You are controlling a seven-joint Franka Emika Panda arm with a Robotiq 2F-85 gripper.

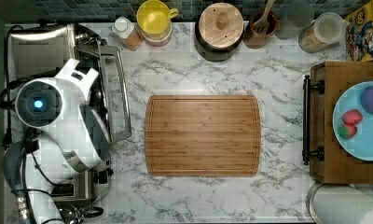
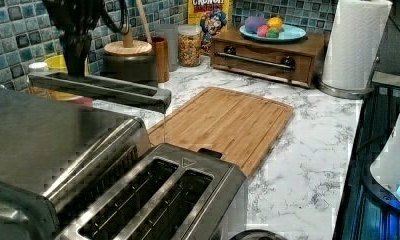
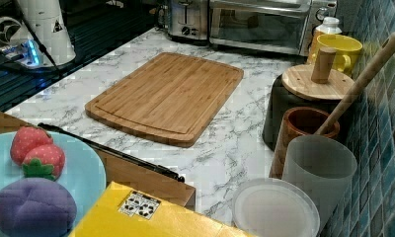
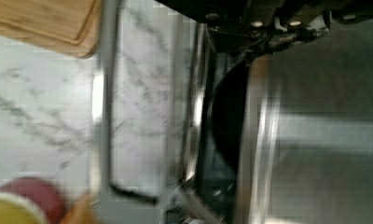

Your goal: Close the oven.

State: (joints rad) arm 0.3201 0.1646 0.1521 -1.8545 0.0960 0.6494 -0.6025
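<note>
The oven [image 1: 58, 46] sits at the counter's [image 1: 198, 196] edge on the top view's left, its glass door [image 1: 115, 93] partly lowered, handle [image 2: 100, 89] jutting outward. The arm [image 1: 58, 121] hangs above it (whether the fingers are clenched cannot be told); closing appears unfinished.

Overhead top view; opposed low left and right views, sharing cutting board [image 1: 202, 135].
</note>
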